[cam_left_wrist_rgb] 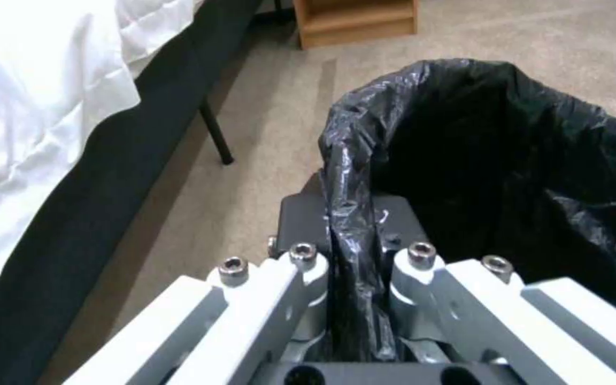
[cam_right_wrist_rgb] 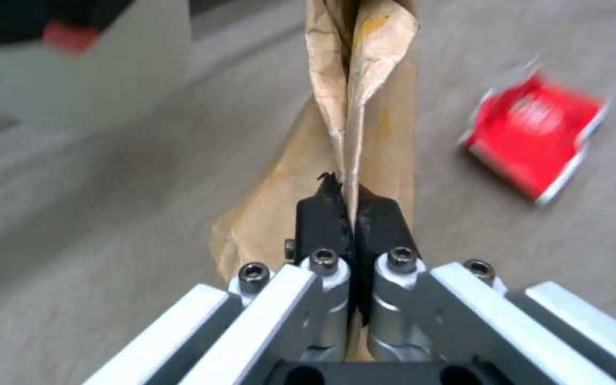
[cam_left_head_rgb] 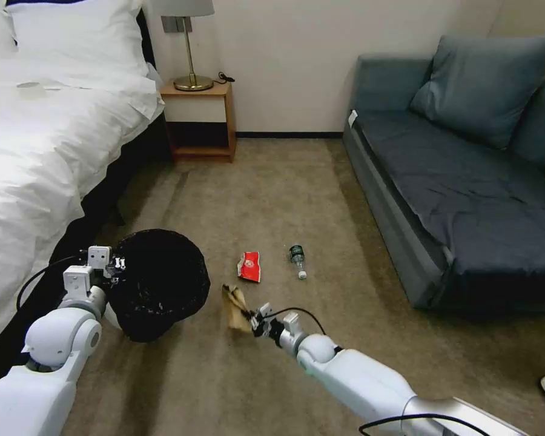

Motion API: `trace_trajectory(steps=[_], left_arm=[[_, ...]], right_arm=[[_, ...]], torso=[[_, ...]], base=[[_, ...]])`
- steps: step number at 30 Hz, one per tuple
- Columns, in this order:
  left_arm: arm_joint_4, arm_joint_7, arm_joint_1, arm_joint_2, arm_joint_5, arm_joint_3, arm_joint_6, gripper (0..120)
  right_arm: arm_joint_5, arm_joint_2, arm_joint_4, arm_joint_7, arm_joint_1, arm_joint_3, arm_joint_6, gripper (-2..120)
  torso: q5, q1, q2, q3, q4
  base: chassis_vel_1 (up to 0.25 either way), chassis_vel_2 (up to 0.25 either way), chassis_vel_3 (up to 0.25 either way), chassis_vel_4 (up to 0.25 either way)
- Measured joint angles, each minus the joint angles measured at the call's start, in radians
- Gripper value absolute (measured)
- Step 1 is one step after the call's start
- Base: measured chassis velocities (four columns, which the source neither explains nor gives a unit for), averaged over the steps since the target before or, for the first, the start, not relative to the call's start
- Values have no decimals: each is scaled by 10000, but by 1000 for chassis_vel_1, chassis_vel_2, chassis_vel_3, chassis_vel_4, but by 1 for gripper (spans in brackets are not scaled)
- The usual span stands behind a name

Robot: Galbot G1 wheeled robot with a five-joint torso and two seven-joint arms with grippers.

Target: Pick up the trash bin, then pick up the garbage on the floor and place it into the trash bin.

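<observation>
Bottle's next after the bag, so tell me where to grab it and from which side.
Grip the small clear bottle across its body, at the green label, probably coming straight down from above. It lies flat on the carpet, cap towards the robot, with open floor around it; fingers should close across its narrow width, not along its length.

Left claw [cam_left_head_rgb: 116, 264] is clamped on the bin [cam_left_head_rgb: 157, 284] rim, arm bent beside it. Right arm stretches forward low, its claw [cam_left_head_rgb: 252, 319] pinched tight on the paper bag [cam_left_head_rgb: 235, 307], right of the bin.
</observation>
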Motion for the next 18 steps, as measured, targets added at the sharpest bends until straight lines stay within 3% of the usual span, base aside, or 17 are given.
trace_trajectory(steps=[7,18], left_arm=[[52,1,-29,-3,2,16,-2,5],[49,-23,-55,111,-30,36,-4,5]], right_arm=[[94,-429,548,2,240,437,12,0],[524,-1363,2692,87,604,1564,-212,0]], torso=[[-1,0,0,0,-2],[-3,0,0,-1,-1]], base=[[0,0,0,0],[0,0,0,0]])
